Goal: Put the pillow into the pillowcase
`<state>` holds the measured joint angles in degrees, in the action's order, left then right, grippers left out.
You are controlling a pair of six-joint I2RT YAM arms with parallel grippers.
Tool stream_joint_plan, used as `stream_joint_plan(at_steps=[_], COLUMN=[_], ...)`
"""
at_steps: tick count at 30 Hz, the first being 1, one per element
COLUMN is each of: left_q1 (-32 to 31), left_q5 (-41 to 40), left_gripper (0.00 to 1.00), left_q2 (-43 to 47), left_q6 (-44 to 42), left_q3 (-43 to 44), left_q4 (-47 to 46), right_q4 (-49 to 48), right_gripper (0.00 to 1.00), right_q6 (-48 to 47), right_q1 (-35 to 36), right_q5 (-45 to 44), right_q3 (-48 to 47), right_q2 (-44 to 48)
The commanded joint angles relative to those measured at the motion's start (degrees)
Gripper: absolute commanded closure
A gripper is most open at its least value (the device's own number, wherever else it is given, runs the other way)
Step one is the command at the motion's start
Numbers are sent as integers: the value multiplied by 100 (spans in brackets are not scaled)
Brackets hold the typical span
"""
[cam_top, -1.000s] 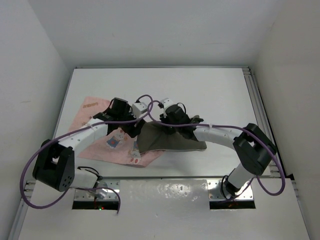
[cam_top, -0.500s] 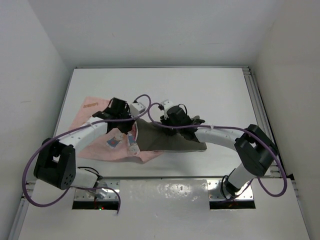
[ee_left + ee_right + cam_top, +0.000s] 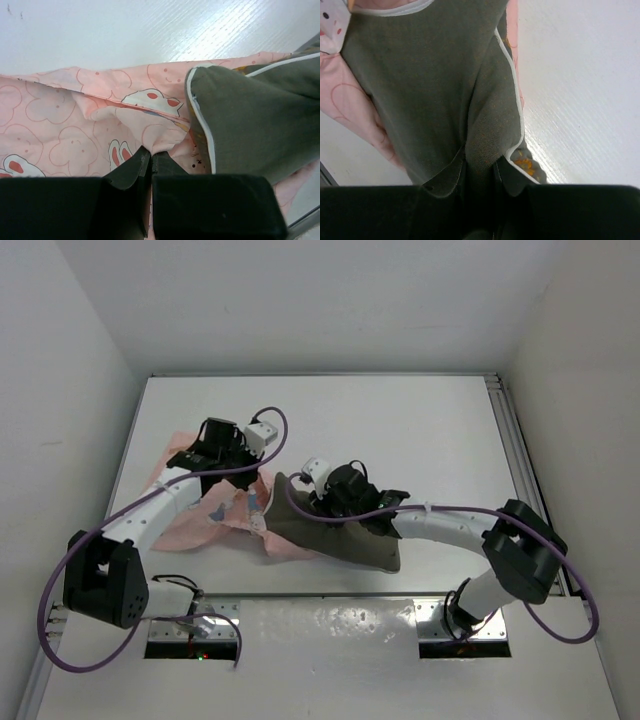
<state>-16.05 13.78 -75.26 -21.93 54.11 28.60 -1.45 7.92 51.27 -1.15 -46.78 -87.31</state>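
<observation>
Pink printed cloth, the pillowcase (image 3: 195,530), lies bunched on the left half of the white table (image 3: 420,430) in the top view, and the grey-olive pillow (image 3: 350,540) lies just right of it, its left end overlapping the pink fabric. The left gripper (image 3: 247,490) reaches down onto the case's rumpled right edge, while the right gripper (image 3: 322,512) sits over the pillow's upper left part; from this height the fingers of either one are too small to read. In the left wrist view, the left gripper (image 3: 151,154) is clenched, its two dark fingers (image 3: 131,167) pressed together on a raised fold of the pillowcase (image 3: 60,130). A rounded, pale-trimmed corner of the pillow (image 3: 250,120) rests on the pink cloth just to the right, near the fingers but apart from them. In the right wrist view, the right gripper (image 3: 477,172) pinches a ridge of the pillow (image 3: 430,75), the grey fabric creased upward between the jaws. Pink pillowcase (image 3: 350,105) shows beneath the pillow's left edge, with bare table (image 3: 580,75) on the right.
</observation>
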Motion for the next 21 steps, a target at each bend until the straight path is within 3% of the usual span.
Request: stream_joint_plan(at_steps=[1,8,14,18,21], left_q1=[-65,-12,-82,-91,-108], left_q5=[81,-314,-271,-183,10], left_gripper=[100,100,100,100,99], left_q2=[-67,-348,-463,-568,-744], left_q6=[75,-215,180,339,444], left_q3=[249,188,197,416,661], left_q4=[-478,-689,-891,-1022,-1032], right_q4=[-444,-751,-708,-418,328], right_gripper=[100,100,100,100,100], right_q6=[-501,-985,-1477,-2039,-2408], right_q1=[182,217,217,200,191], right_q5=[238,730,1449,1986,2154], right_q3=[-401,-94,-252,-821,-1542], right_q2=[21,433,338,22,-610])
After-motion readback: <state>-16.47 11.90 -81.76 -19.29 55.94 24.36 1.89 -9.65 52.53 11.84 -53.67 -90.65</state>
